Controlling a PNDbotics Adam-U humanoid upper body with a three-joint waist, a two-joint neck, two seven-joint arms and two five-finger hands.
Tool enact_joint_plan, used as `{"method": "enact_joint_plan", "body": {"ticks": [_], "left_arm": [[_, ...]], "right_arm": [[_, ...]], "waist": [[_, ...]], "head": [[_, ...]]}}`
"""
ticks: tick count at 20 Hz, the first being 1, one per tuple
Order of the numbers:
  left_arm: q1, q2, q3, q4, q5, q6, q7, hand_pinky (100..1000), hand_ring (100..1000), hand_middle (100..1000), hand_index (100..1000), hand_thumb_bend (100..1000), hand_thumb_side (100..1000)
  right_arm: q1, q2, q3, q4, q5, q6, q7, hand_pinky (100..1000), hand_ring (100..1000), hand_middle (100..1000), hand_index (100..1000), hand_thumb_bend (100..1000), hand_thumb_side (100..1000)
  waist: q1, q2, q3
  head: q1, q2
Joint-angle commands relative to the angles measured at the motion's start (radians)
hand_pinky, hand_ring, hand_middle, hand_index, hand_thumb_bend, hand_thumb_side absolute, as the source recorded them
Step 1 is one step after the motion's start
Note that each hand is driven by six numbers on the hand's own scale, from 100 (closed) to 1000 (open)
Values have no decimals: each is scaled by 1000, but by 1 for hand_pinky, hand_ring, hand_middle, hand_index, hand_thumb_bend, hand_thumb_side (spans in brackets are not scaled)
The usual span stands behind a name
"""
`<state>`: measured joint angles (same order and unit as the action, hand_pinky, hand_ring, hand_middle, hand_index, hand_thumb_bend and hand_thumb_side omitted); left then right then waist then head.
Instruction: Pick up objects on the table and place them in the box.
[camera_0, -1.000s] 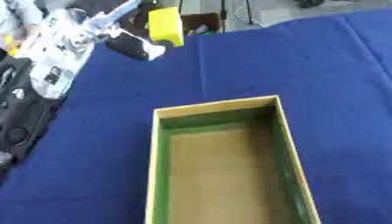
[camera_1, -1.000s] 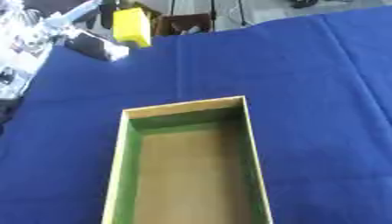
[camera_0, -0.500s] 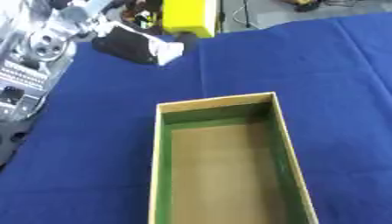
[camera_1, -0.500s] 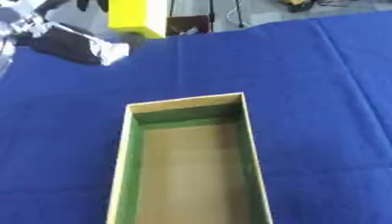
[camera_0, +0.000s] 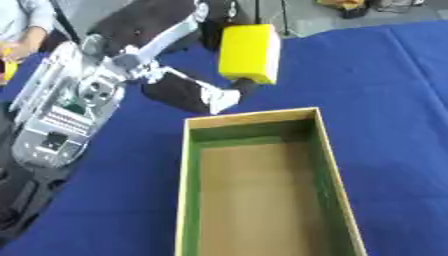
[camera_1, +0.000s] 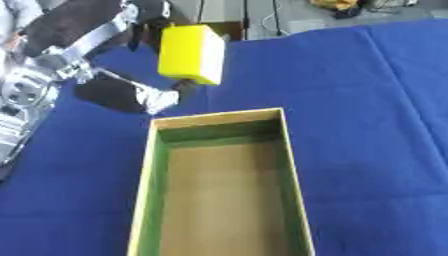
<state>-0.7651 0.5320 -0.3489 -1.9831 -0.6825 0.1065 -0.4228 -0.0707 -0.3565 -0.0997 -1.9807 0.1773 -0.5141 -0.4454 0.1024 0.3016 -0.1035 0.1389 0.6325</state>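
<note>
**Yellow block carried toward the open box**

The robot's left hand (camera_0: 188, 92), black with silver joints, reaches in from the left and holds a bright yellow rectangular block (camera_0: 249, 54) up off the dark blue tablecloth (camera_0: 385, 95). Its fingers are curled against the block's near and left sides, pinching it — the exact contact is partly hidden behind the block. The block hangs just beyond the far end of a long wooden box with a green inner lining (camera_0: 191, 150), not yet over the opening. The box looks empty. The right hand is not in sight.

The likely risk from here: only an edge of the block seems held, so it could twist or slip out before reaching the opening, landing on the cloth — or strike the box's far rim and tip outside.
</note>
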Motion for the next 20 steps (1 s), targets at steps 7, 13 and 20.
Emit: {"method": "enact_joint_plan", "body": {"ticks": [7, 13, 20], "left_arm": [[43, 2, -93, -17, -86, -48, -82, 310, 457, 351, 500, 100, 323], [56, 12, -155, -17, -87, -66, -142, 313, 460, 354, 503, 100, 322], [58, 10, -213, -17, -70, -66, -199, 322, 467, 364, 512, 100, 331]], "right_arm": [[-7, -18, -8, -19, -1, 4, -7, 760, 786, 638, 804, 100, 594], [-8, -16, -5, -19, 3, 7, -8, 761, 786, 638, 804, 100, 595], [-9, -12, -2, -19, 7, 10, -6, 762, 787, 638, 804, 100, 596]], "waist": [[-7, -14, -2], [-6, -12, -3], [-6, -10, -9]], "head": [[-2, 6], [2, 7], [5, 4]]}}
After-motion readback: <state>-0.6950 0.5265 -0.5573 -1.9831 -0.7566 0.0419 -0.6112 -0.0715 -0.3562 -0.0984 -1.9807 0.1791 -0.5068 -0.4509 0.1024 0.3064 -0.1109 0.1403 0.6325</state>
